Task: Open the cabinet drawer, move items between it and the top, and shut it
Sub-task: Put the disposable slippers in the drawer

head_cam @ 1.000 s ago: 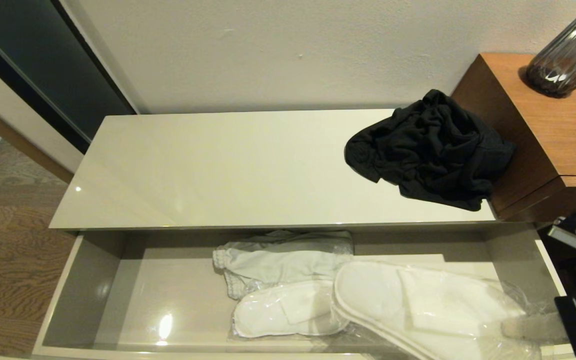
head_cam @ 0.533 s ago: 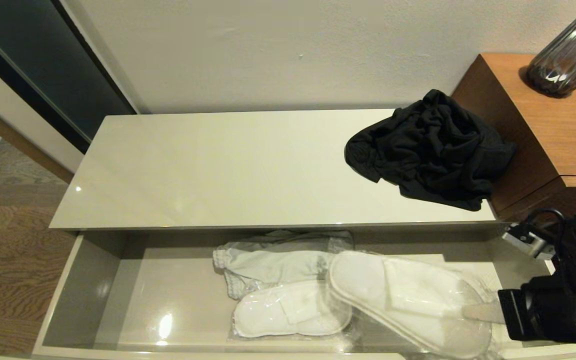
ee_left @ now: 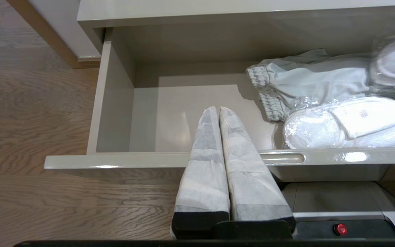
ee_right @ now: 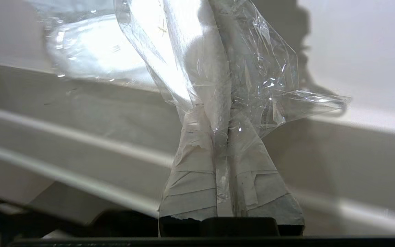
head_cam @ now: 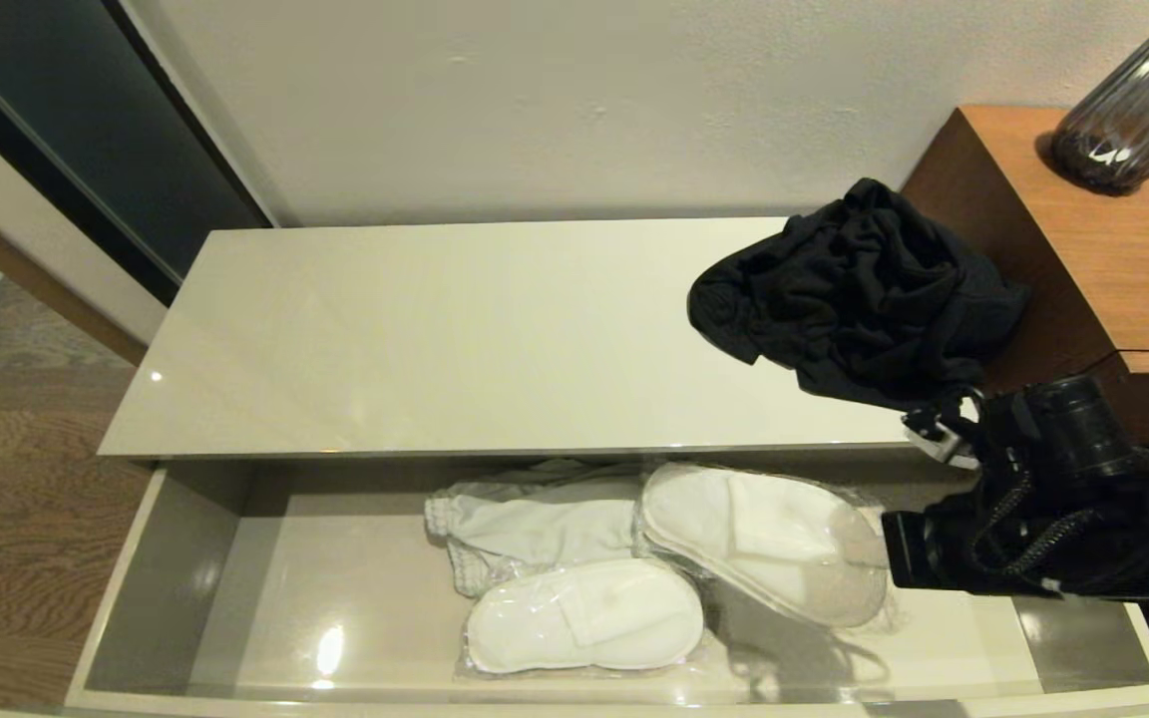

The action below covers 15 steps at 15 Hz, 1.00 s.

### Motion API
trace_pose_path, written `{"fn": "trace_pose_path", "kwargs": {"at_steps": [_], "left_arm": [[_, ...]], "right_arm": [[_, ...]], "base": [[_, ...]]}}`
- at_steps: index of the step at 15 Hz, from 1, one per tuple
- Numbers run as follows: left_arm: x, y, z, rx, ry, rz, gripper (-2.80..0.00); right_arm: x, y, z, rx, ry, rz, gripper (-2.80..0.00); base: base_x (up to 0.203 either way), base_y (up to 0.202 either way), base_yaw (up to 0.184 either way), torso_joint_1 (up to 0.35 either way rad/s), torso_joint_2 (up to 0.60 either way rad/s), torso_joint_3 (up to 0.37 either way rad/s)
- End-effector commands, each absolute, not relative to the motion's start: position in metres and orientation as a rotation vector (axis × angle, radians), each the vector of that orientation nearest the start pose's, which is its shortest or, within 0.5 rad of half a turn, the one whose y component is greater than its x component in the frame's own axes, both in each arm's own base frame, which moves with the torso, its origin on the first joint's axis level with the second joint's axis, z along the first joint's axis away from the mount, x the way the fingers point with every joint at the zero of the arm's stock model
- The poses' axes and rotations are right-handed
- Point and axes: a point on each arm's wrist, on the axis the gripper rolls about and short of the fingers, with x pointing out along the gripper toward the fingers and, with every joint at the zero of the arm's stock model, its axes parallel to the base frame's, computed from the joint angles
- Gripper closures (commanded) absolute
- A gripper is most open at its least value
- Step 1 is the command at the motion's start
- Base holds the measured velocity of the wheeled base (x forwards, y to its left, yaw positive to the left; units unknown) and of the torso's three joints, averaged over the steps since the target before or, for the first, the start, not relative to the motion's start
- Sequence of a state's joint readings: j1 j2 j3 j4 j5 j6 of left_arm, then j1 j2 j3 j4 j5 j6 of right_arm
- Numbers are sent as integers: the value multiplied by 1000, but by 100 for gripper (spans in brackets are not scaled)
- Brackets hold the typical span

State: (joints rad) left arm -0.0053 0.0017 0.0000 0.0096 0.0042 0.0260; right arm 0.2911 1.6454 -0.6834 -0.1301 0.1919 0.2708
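Head view: the long glossy beige cabinet drawer [head_cam: 126,598] stands open below the glossy cream top [head_cam: 455,339], where a crumpled black cloth garment [head_cam: 859,294] lies at the far right. The right gripper [head_cam: 884,563] pinches the clear wrap of a lifted pair of flat white slippers [head_cam: 759,538]; its fingertips are hidden.

Left wrist view: the left gripper [ee_left: 217,109] hangs closed and empty before the drawer; a second wrapped slipper pair [ee_left: 351,123] bears an unreadable mark beside a light grey elastic-banded garment [ee_left: 307,82].

Right wrist view: taped fingers [ee_right: 190,164] clamp crinkled plastic.

Hotel-type bedroom: plastic-wrapped white slippers [head_cam: 584,613] in low cabinet drawer [head_cam: 146,588], wood floor [head_cam: 16,519], brown wooden unit [head_cam: 1123,259], plain wall.
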Motion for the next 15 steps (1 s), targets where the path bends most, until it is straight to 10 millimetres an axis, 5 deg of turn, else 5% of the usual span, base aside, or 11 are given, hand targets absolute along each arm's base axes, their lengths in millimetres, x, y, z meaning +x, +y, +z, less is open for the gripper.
{"fn": "trace_pose_path", "kwargs": {"at_steps": [1, 15], "left_arm": [[-23, 0, 75, 26, 12, -2, 0], [-23, 0, 75, 26, 12, 0, 0]], "right_arm": [[262, 83, 91, 170, 980, 337, 0], [283, 84, 55, 149, 1000, 326, 0]], "base": [[0, 0, 0, 0, 0, 0], [0, 0, 0, 0, 0, 0]]}}
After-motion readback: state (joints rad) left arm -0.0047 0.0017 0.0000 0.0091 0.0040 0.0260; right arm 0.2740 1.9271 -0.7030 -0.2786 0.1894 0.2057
